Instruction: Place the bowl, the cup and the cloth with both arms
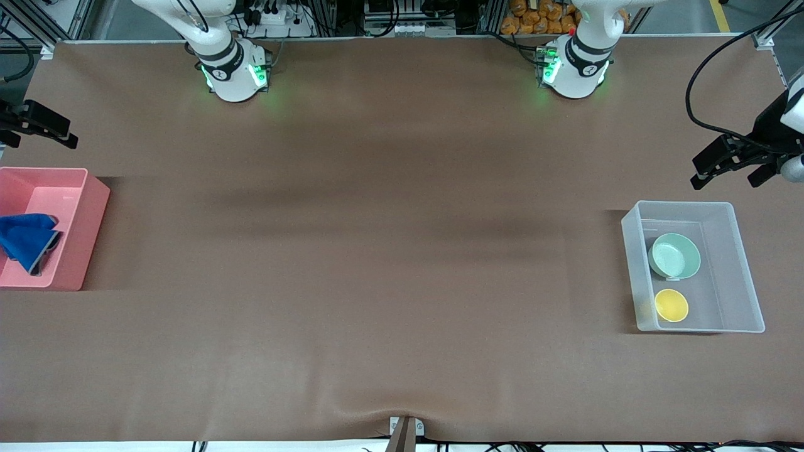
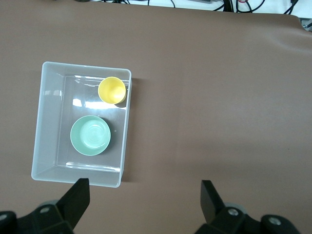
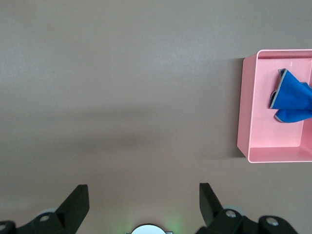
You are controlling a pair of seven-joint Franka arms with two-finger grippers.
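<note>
The mint-green bowl [image 1: 674, 255] and the yellow cup [image 1: 671, 305] sit side by side in a clear plastic bin [image 1: 744, 270] at the left arm's end of the table; the cup is nearer the front camera. Both show in the left wrist view, the bowl [image 2: 90, 135] and the cup [image 2: 112, 90]. The blue cloth [image 1: 25, 242] lies crumpled in a pink bin [image 1: 91, 210] at the right arm's end, and shows in the right wrist view [image 3: 292, 97]. My left gripper [image 1: 698, 171] [image 2: 144, 195] is open and empty, raised over bare table beside the clear bin. My right gripper [image 1: 44, 132] [image 3: 144, 195] is open and empty, raised over bare table beside the pink bin.
The brown table mat [image 1: 377, 251] stretches between the two bins. The arms' green-lit bases [image 1: 235, 72] [image 1: 571, 69] stand along the table's edge farthest from the front camera. The clear bin [image 2: 48, 122] and pink bin [image 3: 248, 112] have upright walls.
</note>
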